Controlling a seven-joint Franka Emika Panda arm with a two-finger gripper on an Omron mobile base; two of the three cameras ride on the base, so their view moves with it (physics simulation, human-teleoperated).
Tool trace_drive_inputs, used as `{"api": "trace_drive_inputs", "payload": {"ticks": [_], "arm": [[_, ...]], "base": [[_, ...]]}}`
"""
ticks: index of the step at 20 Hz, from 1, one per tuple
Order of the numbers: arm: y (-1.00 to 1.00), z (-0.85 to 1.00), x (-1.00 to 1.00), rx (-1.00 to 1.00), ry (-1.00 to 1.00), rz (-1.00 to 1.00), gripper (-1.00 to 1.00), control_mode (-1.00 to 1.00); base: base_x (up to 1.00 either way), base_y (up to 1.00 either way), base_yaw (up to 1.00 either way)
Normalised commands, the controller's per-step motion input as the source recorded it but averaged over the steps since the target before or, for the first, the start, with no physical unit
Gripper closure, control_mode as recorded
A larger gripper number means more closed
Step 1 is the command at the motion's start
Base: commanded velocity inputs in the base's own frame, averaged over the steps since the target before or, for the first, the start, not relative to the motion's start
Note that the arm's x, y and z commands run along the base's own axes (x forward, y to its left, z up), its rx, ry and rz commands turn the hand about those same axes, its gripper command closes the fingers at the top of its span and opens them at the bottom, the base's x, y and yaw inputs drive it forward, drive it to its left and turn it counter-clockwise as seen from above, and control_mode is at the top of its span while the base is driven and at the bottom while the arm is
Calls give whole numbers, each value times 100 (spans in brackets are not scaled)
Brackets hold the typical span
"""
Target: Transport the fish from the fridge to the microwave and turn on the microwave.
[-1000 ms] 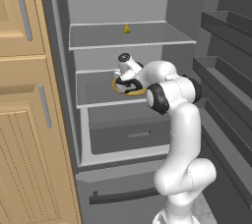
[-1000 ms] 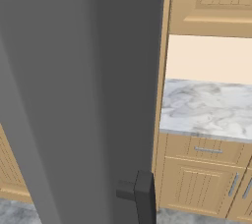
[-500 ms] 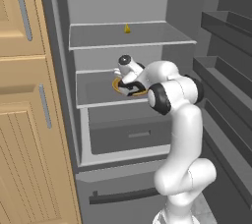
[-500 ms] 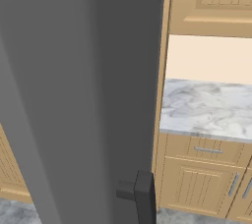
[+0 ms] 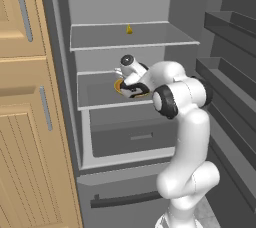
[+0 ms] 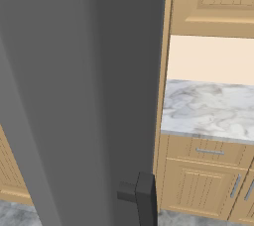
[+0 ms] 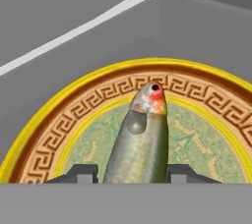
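The fridge (image 5: 125, 62) stood open in the left base view, its pale grey shelves bare apart from a few things. The arm reached in over the middle shelf (image 5: 97, 94), and the gripper (image 5: 131, 86) hung low above a round plate (image 5: 120, 86) with a yellow rim that sat on that shelf. On the shelf above, well apart from the arm, lay a tiny yellow cone-shaped item (image 5: 129, 29). Below the middle shelf was the grey drawer (image 5: 132, 137), and lower still a dark bar handle (image 5: 125, 200). Wooden cabinet doors (image 5: 25, 122) flanked the fridge on the left.

In the hand view the fish (image 7: 140, 142) lay on the plate (image 7: 59, 120), its body running up from between the two dark fingertips (image 7: 78, 173) to a head with a red patch and a dark eye. The plate showed a yellow edge, a brown key-pattern band and a green centre. The fingers stood apart, one on each side of the fish; whether they touched its flanks could not be told, since the lower body was cut off at the bottom of the view.

The right base view faced the grey outside of the fridge door (image 6: 79, 96), with its dark handle (image 6: 144, 197) low down, beside a marble counter (image 6: 208, 108) over wooden drawers (image 6: 208, 153).
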Motion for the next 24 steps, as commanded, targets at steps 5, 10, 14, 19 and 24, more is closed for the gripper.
{"api": "trace_drive_inputs", "payload": {"ticks": [5,10,14,19,24], "arm": [[3,22,-30,0,0,-2,100,-100],[3,4,-33,0,0,-1,100,-100],[0,15,-42,0,-1,-1,100,-100],[2,17,-45,0,0,-1,100,-100],[6,20,-45,0,0,-2,100,-100]], "base": [[0,0,0],[0,0,0],[0,0,0],[0,0,0],[0,0,0]]}}
